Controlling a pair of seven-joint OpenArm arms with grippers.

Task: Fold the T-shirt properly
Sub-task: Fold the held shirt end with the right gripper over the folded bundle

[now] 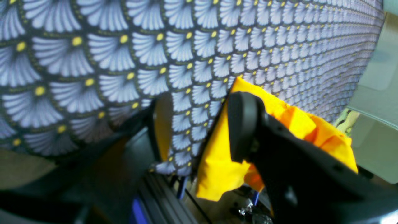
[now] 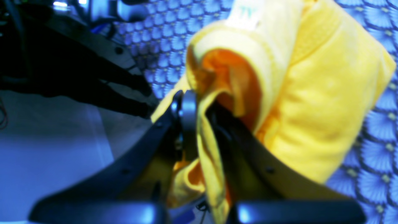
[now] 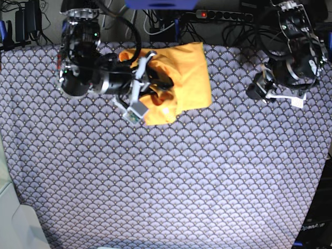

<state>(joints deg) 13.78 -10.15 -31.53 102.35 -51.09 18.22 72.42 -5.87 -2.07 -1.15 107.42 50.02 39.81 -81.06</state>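
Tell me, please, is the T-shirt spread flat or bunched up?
Bunched up: the T-shirt sits in a crumpled heap, the right gripper pinching a fold.

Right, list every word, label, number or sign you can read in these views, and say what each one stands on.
"OpenArm": faint pale lettering at the dark lower right corner of the base view; the end runs off, so partly a guess.
White tag on the T-shirt: greenish marks, too blurred to read.
Table cover: scallop pattern only, no text.

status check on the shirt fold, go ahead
Right gripper shut on T-shirt, bunched at table's far edge. Left gripper open, off the shirt. Nothing in the way.
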